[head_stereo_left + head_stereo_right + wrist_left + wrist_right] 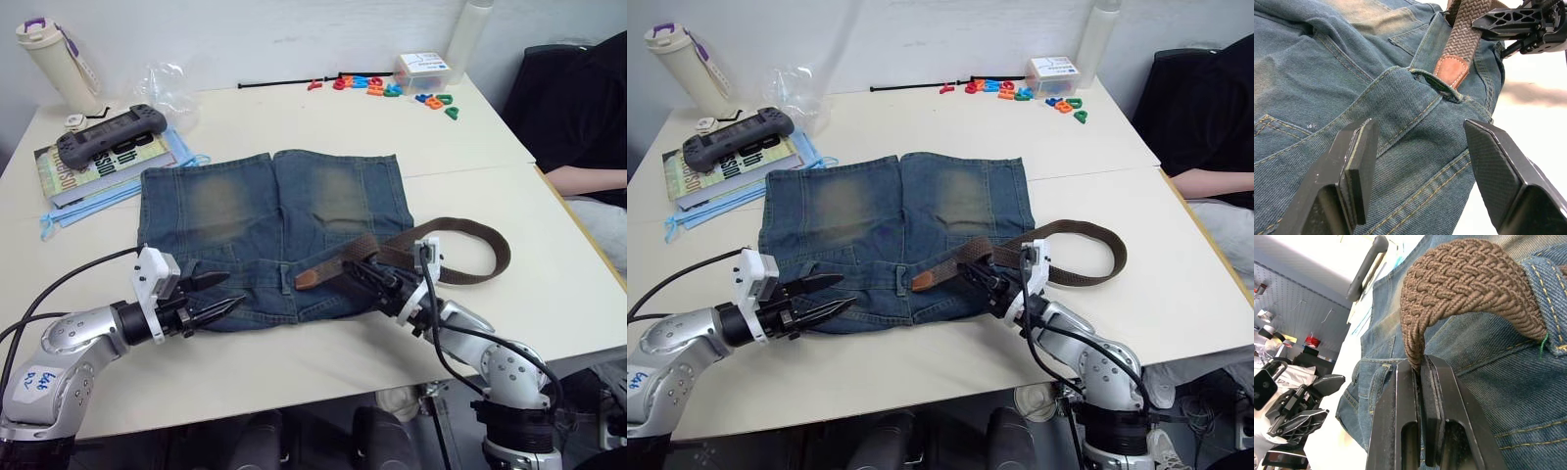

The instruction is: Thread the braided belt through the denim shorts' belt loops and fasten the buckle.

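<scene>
Denim shorts [272, 227] lie flat on the counter [490, 137]; the belt [460, 245] has its tan tip just short of a loop [1437, 83]. Right claw [1420, 369] pinches the belt; left claw [217, 293] gapes by the waistband.

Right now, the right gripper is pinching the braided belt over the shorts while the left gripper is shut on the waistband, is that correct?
Not quite: the left gripper is open, its two fingers spread apart above the denim shorts and holding nothing, as the left wrist view shows. The rest holds: the right gripper is shut on the braided belt over the shorts.
</scene>
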